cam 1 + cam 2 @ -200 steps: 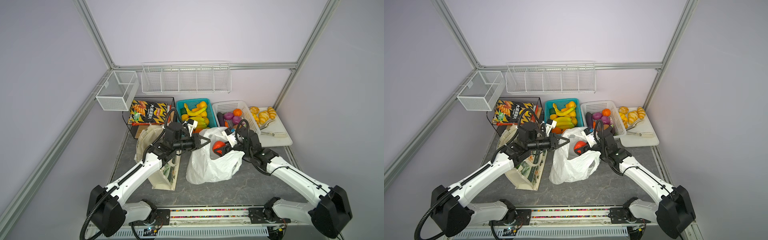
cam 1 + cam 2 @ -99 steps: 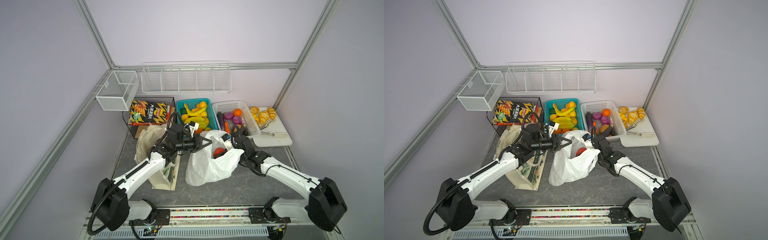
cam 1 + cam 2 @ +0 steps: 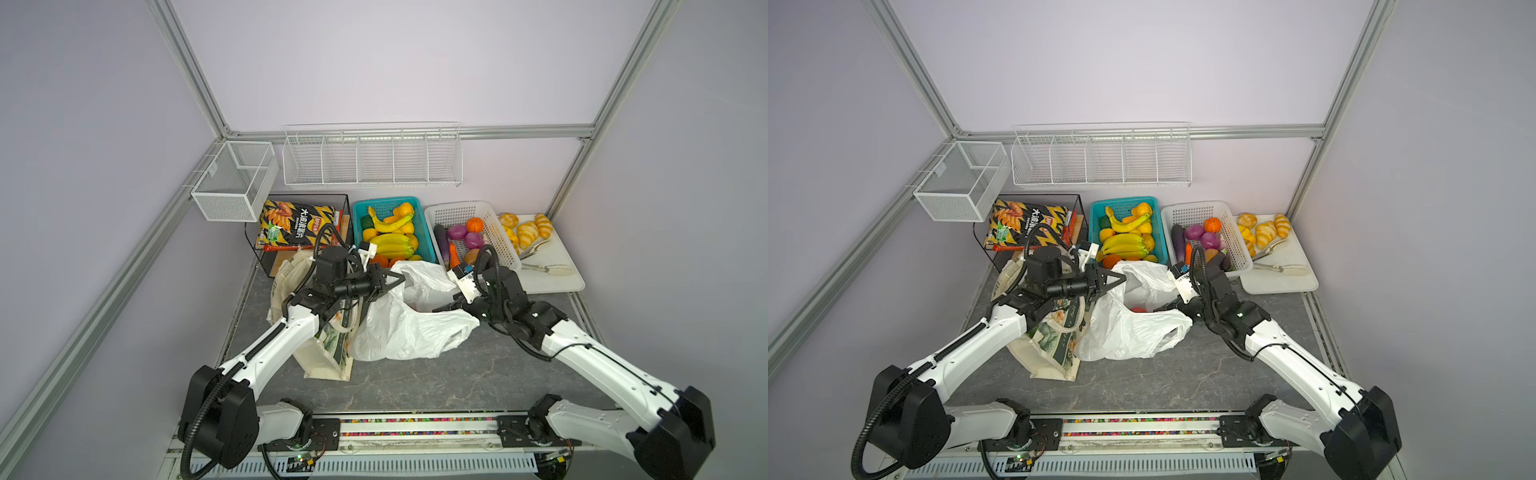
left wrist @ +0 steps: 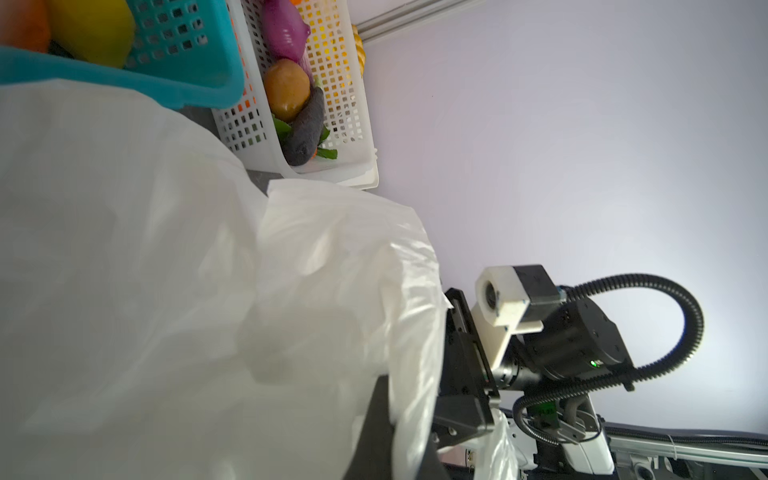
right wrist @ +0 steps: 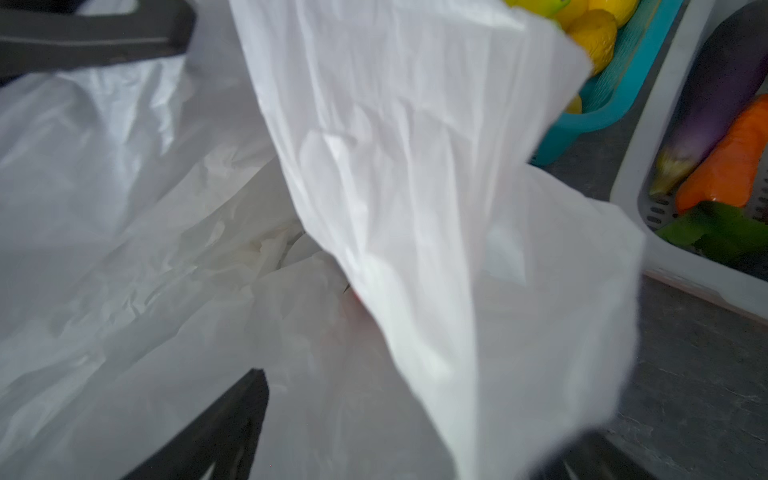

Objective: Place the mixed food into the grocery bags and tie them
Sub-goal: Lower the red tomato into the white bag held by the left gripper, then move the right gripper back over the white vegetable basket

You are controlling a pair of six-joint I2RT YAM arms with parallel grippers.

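The white plastic bag [image 3: 409, 332] slumps on the tabletop [image 3: 478, 374], its mouth gaping, and a red piece [image 3: 1138, 309] shows inside. The left pincer [image 3: 397, 279] is clamped tight on the bag's rim. At the opposite rim the right pincer [image 3: 448, 306] is spread wide, gripping nothing. The canvas tote [image 3: 322, 361] lies just beside the bag.

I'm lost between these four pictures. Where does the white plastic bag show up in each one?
Top view: the white plastic bag lies mid-table, in front of the teal basket.
Top view: same spot mid-table, in front of the basket.
Left wrist: the bag fills most of the picture, with the basket behind it.
Right wrist: the bag again fills most of the picture, with the basket beyond it.
Shared landmark: the teal basket.
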